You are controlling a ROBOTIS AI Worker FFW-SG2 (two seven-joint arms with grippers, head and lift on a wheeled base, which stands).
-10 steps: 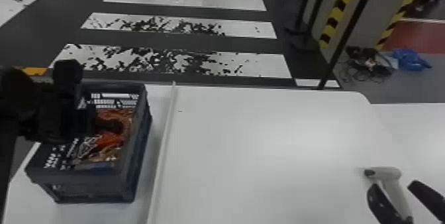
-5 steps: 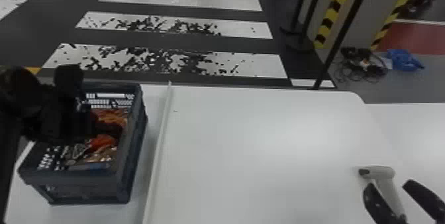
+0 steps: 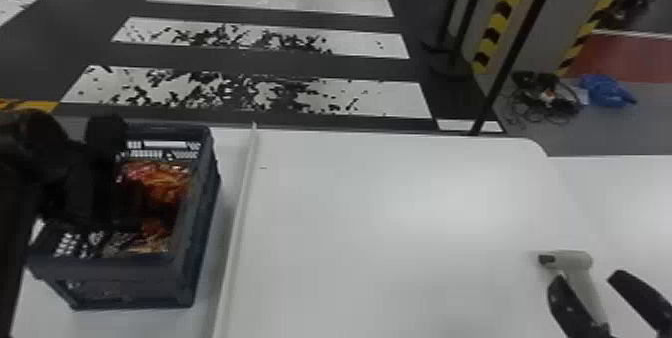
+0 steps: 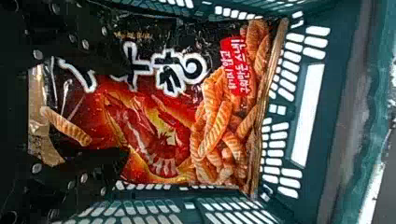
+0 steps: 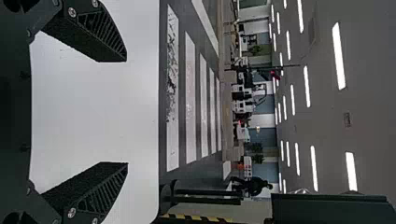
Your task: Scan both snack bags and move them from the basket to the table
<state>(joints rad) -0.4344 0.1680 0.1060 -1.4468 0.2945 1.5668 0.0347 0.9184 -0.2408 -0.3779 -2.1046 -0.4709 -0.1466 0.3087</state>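
left gripper [image 3: 142, 203] in basket [image 3: 200, 202], fingers spread; shrimp snack bag [image 4: 161, 126] lies between them, runs past the tips. right gripper [image 3: 588, 279] open too, near handheld scanner [image 3: 575, 259].

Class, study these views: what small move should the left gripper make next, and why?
Probably the left gripper should ease its fingers together on the snack bag. They stand apart, with part of the bag showing between them, and the bag is inside the basket, so it likely needs a grip before any lift.
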